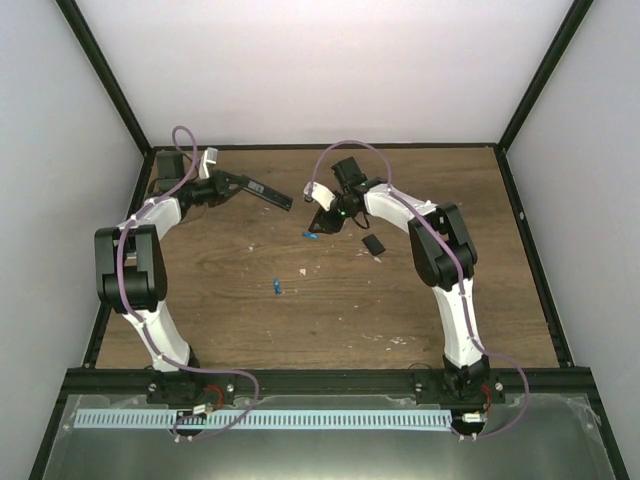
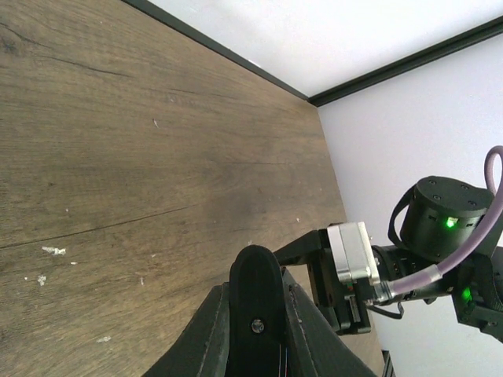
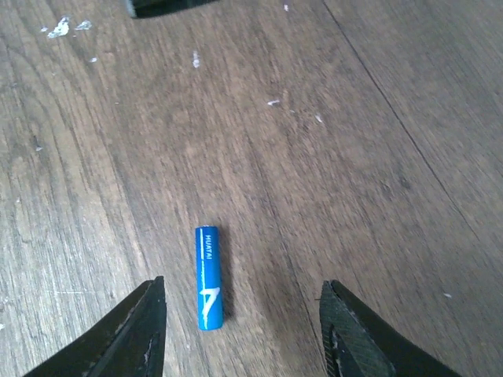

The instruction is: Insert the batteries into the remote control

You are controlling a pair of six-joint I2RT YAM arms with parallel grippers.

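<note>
1. The left gripper (image 1: 224, 182) is clamped on the remote control (image 1: 262, 192). It grips one end, and the rest of the slim black bar sticks out toward the middle of the table (image 1: 450, 300).
2. In the left wrist view the remote control runs straight out from between the two closed fingers (image 2: 211, 339), with its rounded far end uppermost. Whether that free end touches the wood cannot be told.
3. The right gripper (image 1: 320, 225) sits just past the free end of the remote control, on the side nearer the arm bases, and points down at the wood.
4. Its jaws stand apart and hold nothing. In its own view, bare wood shows between the two dark fingertips (image 3: 148, 330).
5. The first battery (image 3: 208, 277) lies flat on the table between those open jaws (closer to the left-hand fingertip in that view, touching neither). From above it is near the free end of the remote control, a little toward the bases.
6. The second battery (image 1: 276, 287) also lies on the wood, well apart from the remote control and closer to the arm bases than the first battery.
7. A small black cover piece (image 1: 373, 245) lies on the table to the right of the remote control, beyond the right gripper.
8. A dark edge (image 3: 161, 6) shows at the top of the right wrist view, cut off too much to identify.
</note>
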